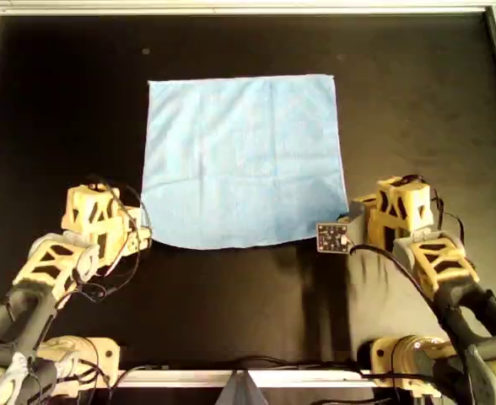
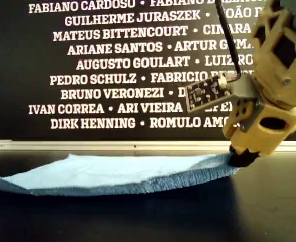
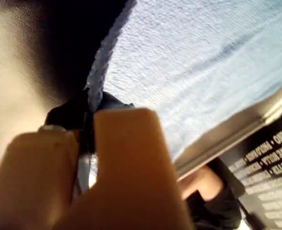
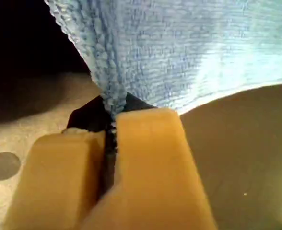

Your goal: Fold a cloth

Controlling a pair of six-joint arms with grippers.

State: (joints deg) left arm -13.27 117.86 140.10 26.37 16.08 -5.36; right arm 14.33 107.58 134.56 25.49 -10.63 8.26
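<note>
A: Checking the left gripper (image 3: pixel 90 139) first. Fingers (image 3: pixel 131 163) pressed together, a thin edge of the cloth (image 3: pixel 193 72) pinched in the slit between them. No gap visible beyond the fabric.

B: Right gripper (image 4: pixel 111 139)?

A: Same grip. Its two tan fingers (image 4: pixel 150 158) are clamped on a bunched corner of the cloth (image 4: pixel 179 52), which fans out away from the fingertips.

B: Where does the cloth sit relative to them?

A: Overhead, the cloth (image 1: pixel 244 160) lies spread on the black table (image 1: pixel 231 321), reaching away from both grippers toward the far rail. The left gripper (image 1: pixel 144 239) holds one near corner, the right gripper (image 1: pixel 347 226) the other; the near edge runs between them.

B: Lifted or flat?

A: Exterior view: the corner at the right gripper (image 2: pixel 241 157) is raised slightly off the table (image 2: pixel 188 212), and the cloth (image 2: pixel 118 174) slopes down from it, most of it resting on the surface. A second raised edge shows at the exterior view's left.

B: Anything else by the right gripper?

A: Small circuit board (image 1: pixel 332 238) mounted just beside it, cabled to the arm.
</note>
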